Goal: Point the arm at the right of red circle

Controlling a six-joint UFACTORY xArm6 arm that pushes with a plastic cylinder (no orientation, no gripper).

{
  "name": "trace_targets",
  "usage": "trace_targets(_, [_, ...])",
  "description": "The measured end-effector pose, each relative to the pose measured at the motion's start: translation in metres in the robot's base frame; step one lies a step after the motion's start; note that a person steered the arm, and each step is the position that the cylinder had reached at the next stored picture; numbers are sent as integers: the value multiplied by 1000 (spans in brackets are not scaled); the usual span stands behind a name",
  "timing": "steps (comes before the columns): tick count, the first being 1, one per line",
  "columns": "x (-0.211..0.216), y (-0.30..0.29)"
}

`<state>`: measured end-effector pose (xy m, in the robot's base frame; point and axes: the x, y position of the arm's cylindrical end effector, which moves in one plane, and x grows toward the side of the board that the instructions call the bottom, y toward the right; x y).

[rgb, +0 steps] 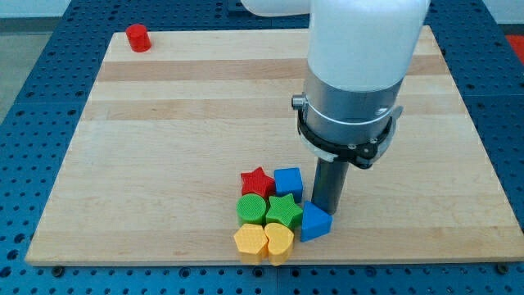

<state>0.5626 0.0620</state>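
Observation:
The red circle block stands near the board's top left corner. My tip is far from it, low and right of centre, touching or just behind a blue block. The dark rod hangs from the large white and grey arm body. A cluster of blocks lies left of my tip: a red star, a blue cube, a green circle, a green star, a yellow hexagon and a yellow heart.
The wooden board lies on a blue perforated table. The cluster sits close to the board's bottom edge. The arm body hides part of the board's top right.

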Motion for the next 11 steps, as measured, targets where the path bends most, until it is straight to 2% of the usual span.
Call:
trace_targets(1, [-28,1])
trace_targets(3, [-162,0])
trace_targets(4, [-208,-53])
trace_targets(5, [-270,-71])
trace_targets(6, [-314,-91])
trace_targets(7, [-352,-150])
trace_targets(8, [-371,-177])
trace_targets(11, [-371,-232])
